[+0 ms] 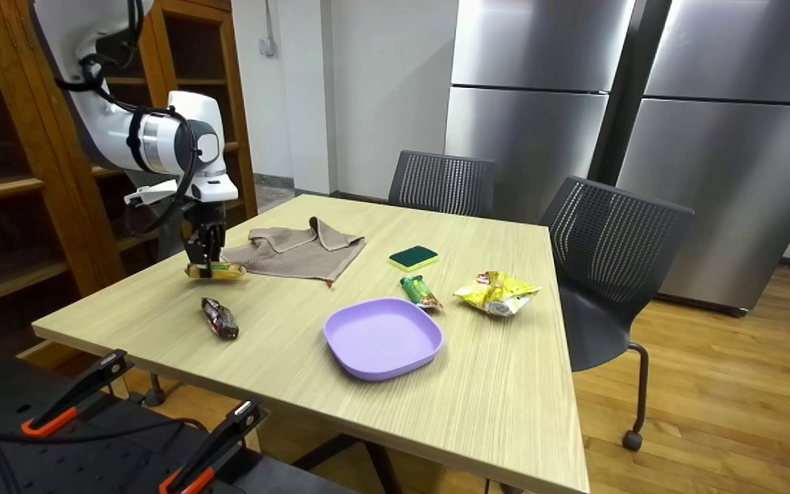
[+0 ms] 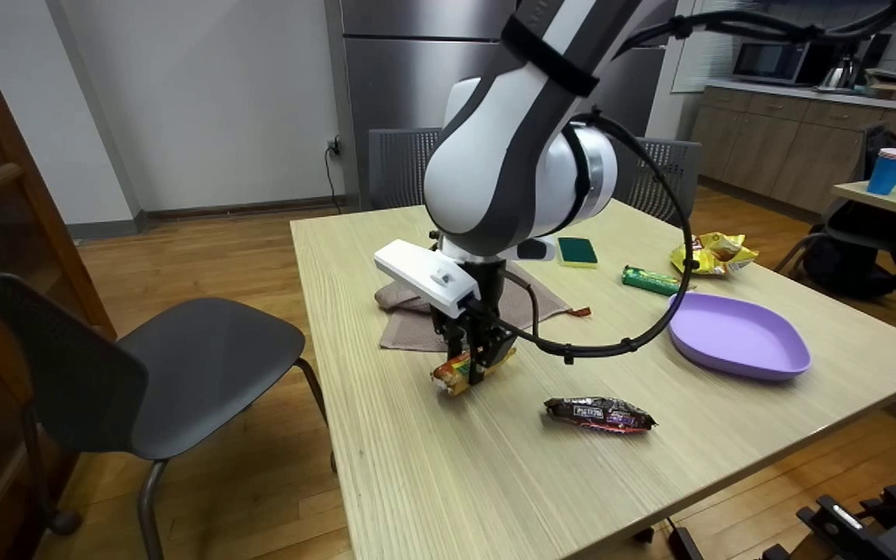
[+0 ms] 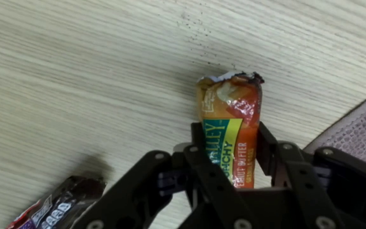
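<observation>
My gripper [image 3: 229,133] points down at the table with its fingers against both long sides of an orange peanut butter granola bar wrapper [image 3: 230,105]. The wrapper also shows in both exterior views [image 1: 230,272] [image 2: 454,375], at or very near the table surface; I cannot tell whether it touches. The gripper's body hides its near end in the wrist view. A dark brown snack wrapper [image 1: 220,319] lies close by on the table, also in the wrist view [image 3: 57,203]. A grey-brown cloth [image 1: 292,257] lies beside the gripper, with its edge in the wrist view [image 3: 361,136].
A purple plate [image 1: 382,339] sits on the wooden table [image 1: 491,405]. Past it lie a green wrapper [image 1: 420,293], a crumpled yellow bag [image 1: 498,293] and a green and yellow sponge [image 1: 414,258]. Dark chairs [image 1: 618,240] [image 2: 211,373] stand around the table. Clamps [image 1: 210,449] are near its front edge.
</observation>
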You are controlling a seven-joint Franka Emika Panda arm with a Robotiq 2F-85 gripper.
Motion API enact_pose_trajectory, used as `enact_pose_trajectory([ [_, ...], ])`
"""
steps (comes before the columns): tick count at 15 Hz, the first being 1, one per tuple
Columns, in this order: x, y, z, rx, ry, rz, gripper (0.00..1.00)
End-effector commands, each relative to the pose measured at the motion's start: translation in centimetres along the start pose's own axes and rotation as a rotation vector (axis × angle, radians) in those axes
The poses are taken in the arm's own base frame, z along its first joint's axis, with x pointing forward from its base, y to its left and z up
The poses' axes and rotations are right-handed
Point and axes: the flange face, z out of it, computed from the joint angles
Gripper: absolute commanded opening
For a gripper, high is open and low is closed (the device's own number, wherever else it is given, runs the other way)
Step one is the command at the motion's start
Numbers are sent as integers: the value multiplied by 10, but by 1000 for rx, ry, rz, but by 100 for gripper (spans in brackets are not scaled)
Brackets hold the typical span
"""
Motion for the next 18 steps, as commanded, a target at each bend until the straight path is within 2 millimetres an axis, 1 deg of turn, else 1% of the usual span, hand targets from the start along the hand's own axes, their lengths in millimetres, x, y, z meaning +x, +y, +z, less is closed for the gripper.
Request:
enact_pose_trajectory([
  [1,10,6,-30,-21,-20,-50,16],
  [6,33,7,-51,-58,-9,-98,16],
  [10,54,15,-63,-82,10,-93,16],
  [15,84,35,-73,-104,23,-69,16],
  [18,107,51,-79,-118,33,-79,16],
])
